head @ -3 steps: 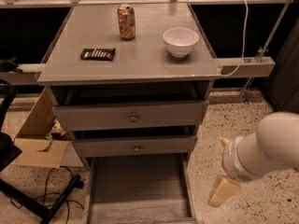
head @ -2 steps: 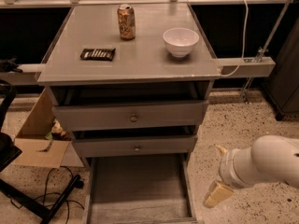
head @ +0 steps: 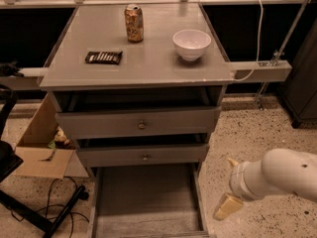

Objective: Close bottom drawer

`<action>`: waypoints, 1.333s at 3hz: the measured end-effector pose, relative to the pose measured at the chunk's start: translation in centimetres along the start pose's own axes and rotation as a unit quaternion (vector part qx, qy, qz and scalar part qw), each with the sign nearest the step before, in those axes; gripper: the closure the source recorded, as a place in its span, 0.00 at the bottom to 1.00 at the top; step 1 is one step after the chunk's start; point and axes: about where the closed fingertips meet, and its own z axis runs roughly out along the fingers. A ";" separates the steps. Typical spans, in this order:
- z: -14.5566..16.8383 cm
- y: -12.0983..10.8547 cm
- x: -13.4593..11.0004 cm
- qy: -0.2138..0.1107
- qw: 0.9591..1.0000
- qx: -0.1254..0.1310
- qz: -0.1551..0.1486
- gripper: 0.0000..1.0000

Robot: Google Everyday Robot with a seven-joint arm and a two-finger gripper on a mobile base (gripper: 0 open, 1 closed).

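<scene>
- Where the view ended below, lost the front of the bottom drawer; saw only its bare plank inside, pulled far out under the grey cabinet.
- Could not make out its knob.
- Found the gripper just right of the drawer, near but not touching.
- Held its fingers spread, grasping nothing.

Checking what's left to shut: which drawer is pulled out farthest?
The bottom drawer, its bare plank interior exposed below the middle drawer. The gripper hangs right of it.
</scene>
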 end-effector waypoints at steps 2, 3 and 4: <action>15.7 2.1 9.8 0.020 0.997 -0.029 0.067 0.41; 21.9 3.7 14.6 0.017 0.995 -0.023 0.100 0.65; 26.9 5.9 18.5 0.006 0.990 -0.027 0.138 0.88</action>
